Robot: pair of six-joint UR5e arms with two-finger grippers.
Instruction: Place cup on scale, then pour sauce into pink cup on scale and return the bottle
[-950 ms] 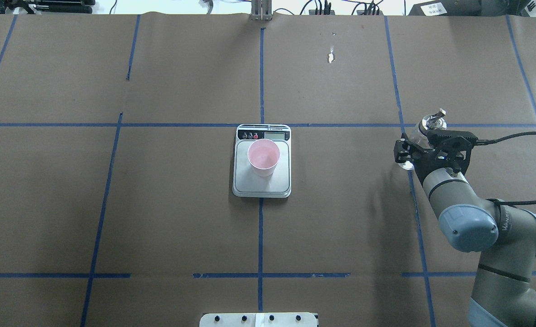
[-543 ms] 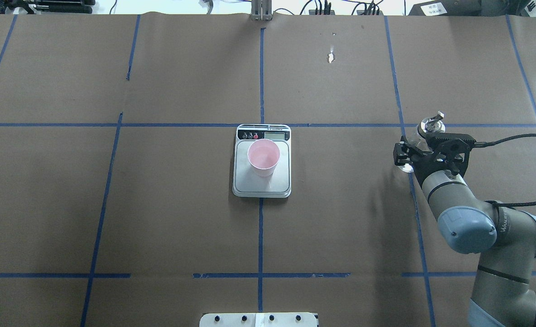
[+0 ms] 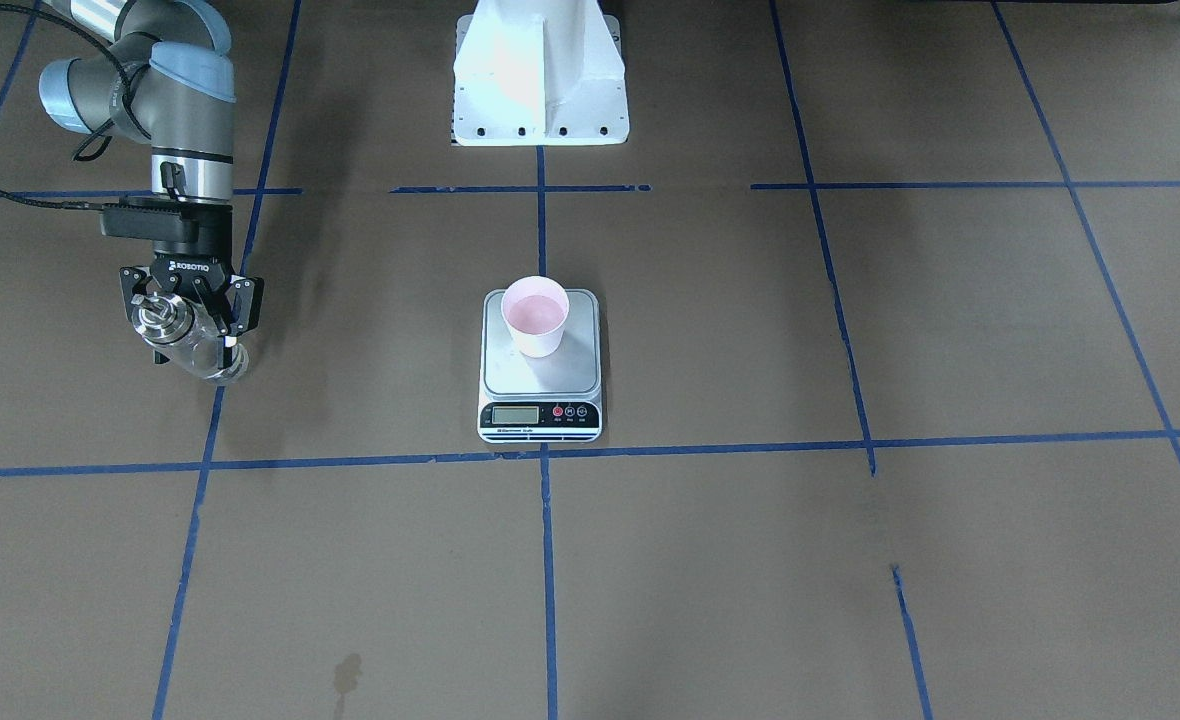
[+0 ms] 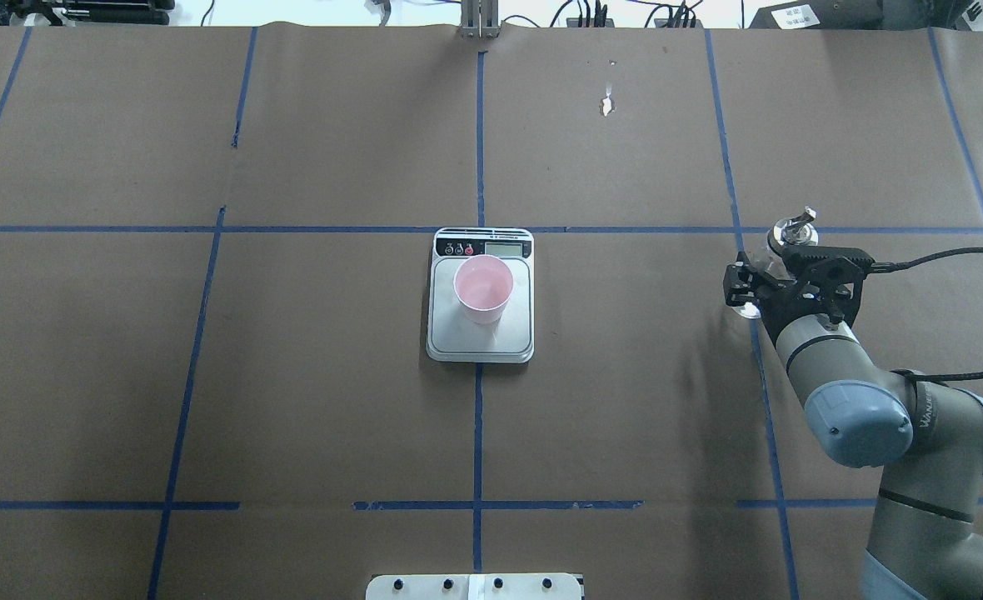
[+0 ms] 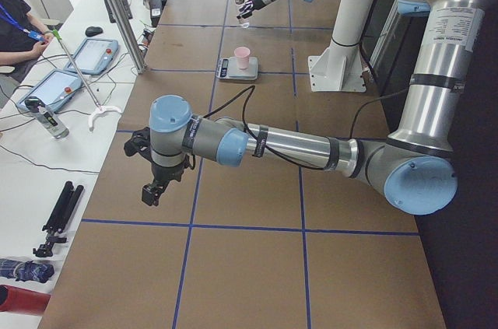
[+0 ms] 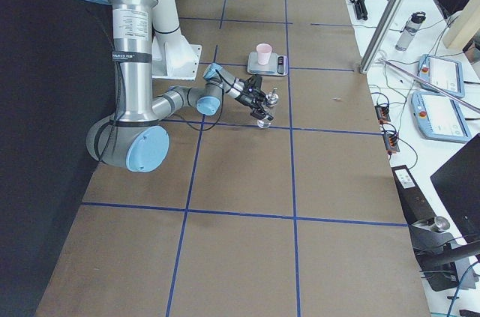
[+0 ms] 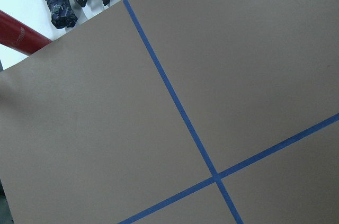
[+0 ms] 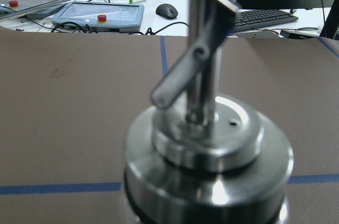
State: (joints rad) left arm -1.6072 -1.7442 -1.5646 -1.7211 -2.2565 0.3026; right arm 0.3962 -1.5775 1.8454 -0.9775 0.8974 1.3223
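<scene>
The pale pink cup (image 4: 483, 287) stands upright on the silver-grey scale (image 4: 481, 343) at the table's middle; both also show in the front view, the cup (image 3: 535, 315) on the scale (image 3: 540, 385). My right gripper (image 4: 768, 282) is shut on the clear glass bottle (image 4: 788, 227) at the table's right side, far from the scale. The bottle (image 3: 163, 320) is upright, its base at or just above the paper. The right wrist view shows its silver collar and spout (image 8: 206, 144) close up. My left gripper (image 5: 152, 187) shows only in the left side view; I cannot tell its state.
Brown paper with blue tape lines (image 4: 478, 433) covers the table. The white robot base (image 3: 538, 75) stands at the table's near edge. Tablets, cables and operators' gear (image 5: 58, 88) lie on the white bench beyond the table's far edge.
My right gripper and the bottle have shifted slightly nearer to the robot and a little lower. The cup and the scale have not moved.
</scene>
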